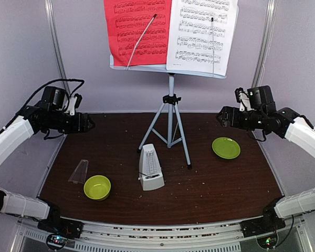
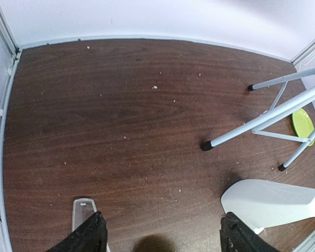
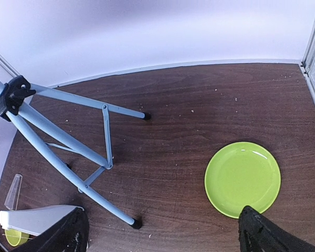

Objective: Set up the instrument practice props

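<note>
1. At 12 o'clock on the brown table, the music stand is upright, with its three legs spread on the tabletop.
2. On its desk the red sheet fills the left half and the white sheet the right. Their edges meet, and a thin wire arm lies across each.
3. Near the table's middle, at 6 o'clock from the stand and just beside its front legs, the metronome stands upright and uncovered.
4. At 9 o'clock from the metronome and well apart from it, the clear cover lies alone. The lime-green bowl sits just beside it at its 4 o'clock.
5. At the table's 3 o'clock lies the lime-green plate.
6. At 10 o'clock the left gripper hovers above the table, fingers spread, holding nothing.
7. At 2 o'clock the right gripper hovers likewise, its jaws wide and empty.
</note>
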Robot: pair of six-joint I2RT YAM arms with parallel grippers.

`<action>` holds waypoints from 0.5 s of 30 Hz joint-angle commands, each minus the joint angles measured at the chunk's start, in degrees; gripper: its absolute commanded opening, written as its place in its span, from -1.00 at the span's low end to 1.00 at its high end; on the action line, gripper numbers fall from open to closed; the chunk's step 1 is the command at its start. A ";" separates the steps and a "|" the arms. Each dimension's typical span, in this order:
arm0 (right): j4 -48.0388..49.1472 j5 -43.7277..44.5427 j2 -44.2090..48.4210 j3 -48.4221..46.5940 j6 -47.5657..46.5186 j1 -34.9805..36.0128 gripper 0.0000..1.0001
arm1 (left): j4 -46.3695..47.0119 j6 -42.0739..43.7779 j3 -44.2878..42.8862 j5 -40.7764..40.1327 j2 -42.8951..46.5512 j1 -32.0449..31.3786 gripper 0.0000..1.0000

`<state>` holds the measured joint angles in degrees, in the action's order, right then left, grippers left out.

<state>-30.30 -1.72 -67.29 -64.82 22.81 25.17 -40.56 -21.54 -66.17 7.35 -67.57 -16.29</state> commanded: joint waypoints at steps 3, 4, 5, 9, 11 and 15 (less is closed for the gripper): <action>0.01 -4.78 3.83 -2.32 -2.00 -2.70 1.00 | -1.73 2.96 -7.83 0.48 -1.23 1.01 0.59; 0.18 -5.47 4.49 -2.49 -2.13 -2.90 1.00 | -1.94 3.04 -8.63 0.24 -1.25 1.08 0.65; 0.28 -5.99 5.16 -2.58 -2.23 -2.99 1.00 | -2.18 3.08 -9.42 -0.03 -1.17 1.09 0.70; 0.39 -7.60 7.78 -2.94 -2.50 -3.28 1.00 | -3.76 3.04 -12.18 -1.67 -0.86 1.18 0.93; 0.43 -8.58 9.06 -2.85 -2.44 -3.28 1.00 | -4.36 3.23 -13.16 -2.03 -0.47 1.18 0.96; 1.04 -10.53 12.12 -2.24 -2.16 -3.24 1.00 | -5.05 3.18 -13.86 -2.90 1.59 1.18 0.96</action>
<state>-30.24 -9.19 -58.08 -66.17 20.93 22.35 -45.04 -19.14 -78.26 6.04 -68.31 -15.68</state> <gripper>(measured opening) 1.000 0.978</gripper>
